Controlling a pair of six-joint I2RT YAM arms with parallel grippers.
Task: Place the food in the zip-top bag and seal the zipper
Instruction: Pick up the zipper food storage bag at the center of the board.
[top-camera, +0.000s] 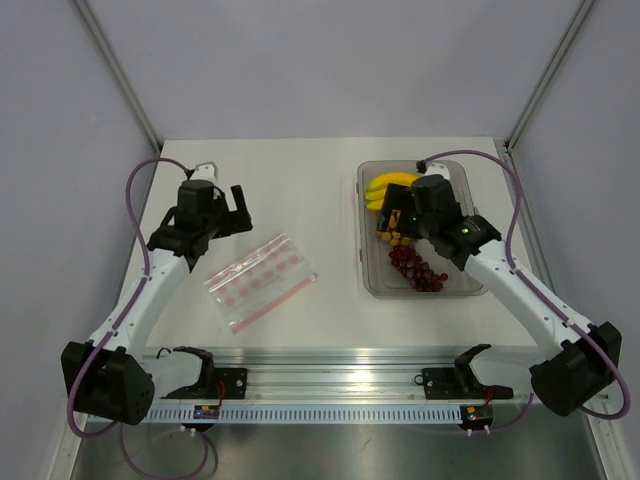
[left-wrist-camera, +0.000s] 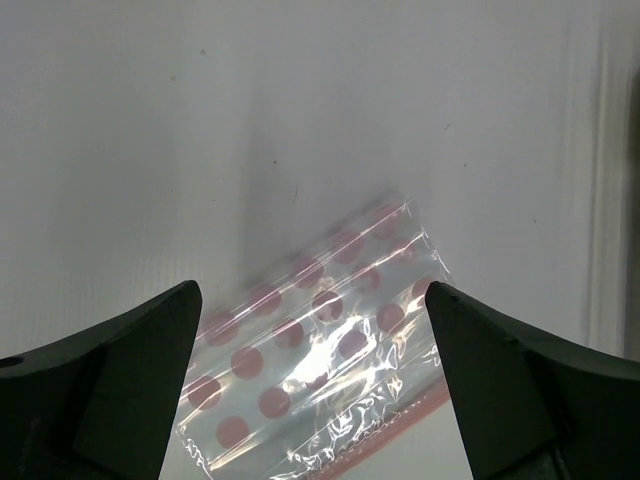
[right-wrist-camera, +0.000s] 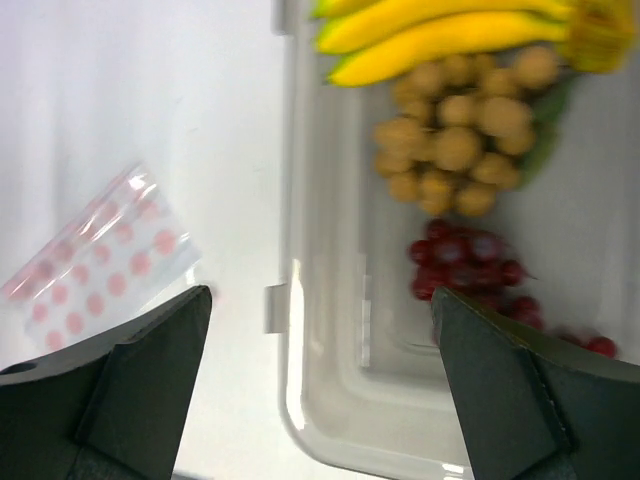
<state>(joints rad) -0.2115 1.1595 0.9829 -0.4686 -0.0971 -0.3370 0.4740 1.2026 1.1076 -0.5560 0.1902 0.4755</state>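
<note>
Clear zip-top bag (left-wrist-camera: 320, 340), rows of pink-red dots, pink-red zipper (top-camera: 275, 304) — ahead of the black right gripper (right-wrist-camera: 320, 293): yellow bananas (right-wrist-camera: 440, 30), tan-orange round fruits (right-wrist-camera: 460, 140), dark red grapes (right-wrist-camera: 470, 265).

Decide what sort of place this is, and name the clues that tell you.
Probably a robotics lab cell: left arm and right arm bolted to a metal rail at the table edge, bare grey walls around, a tray of food and a dotted bag laid out.

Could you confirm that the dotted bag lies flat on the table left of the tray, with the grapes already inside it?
Not quite: the grapes lie in the clear tray, not in the dotted bag, as the top view shows. The bag does lie flat on the table left of the tray.
</note>
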